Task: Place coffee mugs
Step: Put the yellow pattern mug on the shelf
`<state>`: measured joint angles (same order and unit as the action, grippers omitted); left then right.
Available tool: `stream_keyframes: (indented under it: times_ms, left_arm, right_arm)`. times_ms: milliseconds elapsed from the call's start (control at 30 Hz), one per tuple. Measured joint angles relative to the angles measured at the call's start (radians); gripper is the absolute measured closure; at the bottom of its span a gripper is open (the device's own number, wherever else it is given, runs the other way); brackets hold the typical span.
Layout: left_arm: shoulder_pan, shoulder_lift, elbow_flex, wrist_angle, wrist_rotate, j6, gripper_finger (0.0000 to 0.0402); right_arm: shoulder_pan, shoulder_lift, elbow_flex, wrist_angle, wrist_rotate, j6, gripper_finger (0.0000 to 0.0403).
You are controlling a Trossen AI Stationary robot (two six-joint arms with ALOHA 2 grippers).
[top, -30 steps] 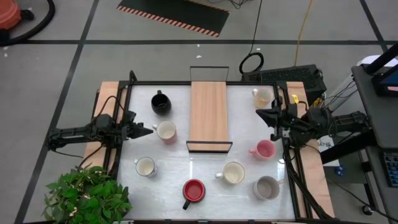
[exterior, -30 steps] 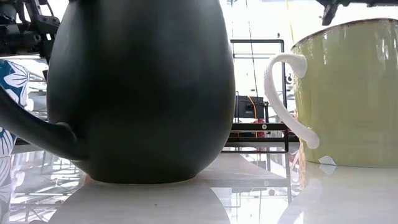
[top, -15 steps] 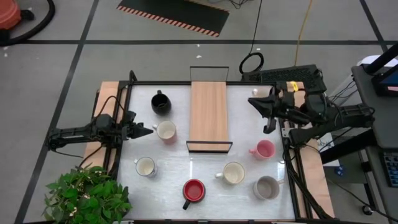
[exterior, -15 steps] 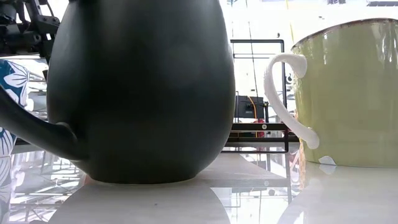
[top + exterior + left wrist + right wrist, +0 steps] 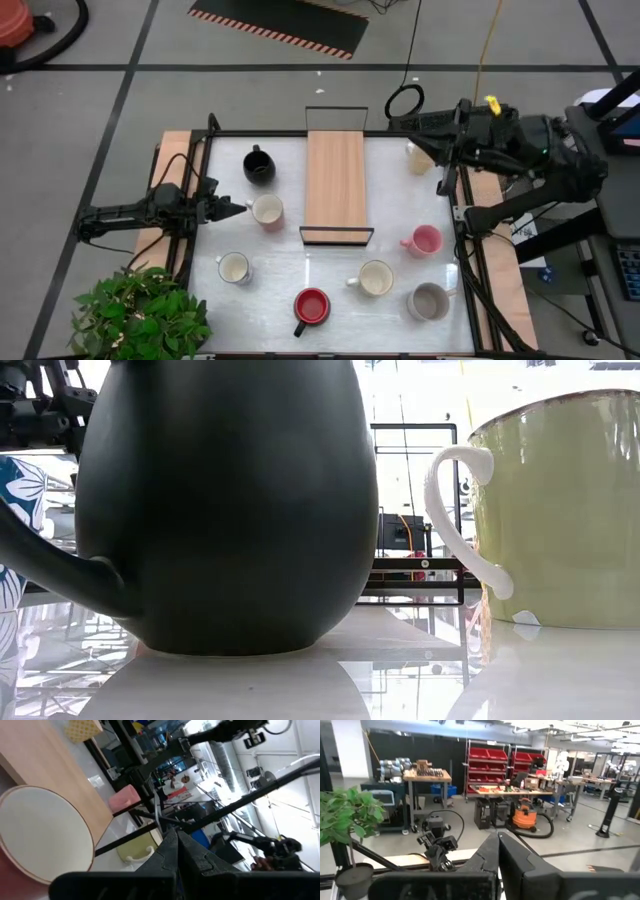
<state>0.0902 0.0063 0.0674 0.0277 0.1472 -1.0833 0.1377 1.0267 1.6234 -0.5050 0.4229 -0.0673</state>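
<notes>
Eight mugs stand upright on the white table: black [image 5: 258,165], a cream one with a pink outside [image 5: 268,211], white [image 5: 233,267], red [image 5: 312,305], olive-green, grey [image 5: 430,300], pink [image 5: 425,240], and a cream one [image 5: 421,156] partly under my right arm. My left gripper [image 5: 238,209] is shut and lies level just left of the pink-sided mug [image 5: 45,835]; no touch shows. My right gripper [image 5: 410,125] is shut and raised above the table's far right corner. The low view is filled by the black mug [image 5: 230,500] and an olive-green mug [image 5: 560,510].
A long light-wood tray [image 5: 336,185] in a black wire frame lies along the table's middle, toward the far side. A potted plant [image 5: 140,315] stands at the near left corner. Cables and a dark box [image 5: 470,120] sit beyond the far right edge.
My right arm has risen from beside the pink mug and swung toward the table's far edge, passing over the far-right cream mug; its gripper now points level across the room. The left arm and all mugs have stayed where they were.
</notes>
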Motion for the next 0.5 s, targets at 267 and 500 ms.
stream_keyframes:
  times_ms: [267,500]
  left_arm:
    - [0.0,0.0,0.0,0.0,-0.018,-0.025,0.04]
    - [0.0,0.0,0.0,0.001,-0.023,-0.012,0.04]
  right_arm:
    - [-0.031,0.15,0.284,-0.185,-0.001,0.007,0.0403]
    - [-0.067,0.26,0.41,-0.35,-0.015,0.158,0.0403]
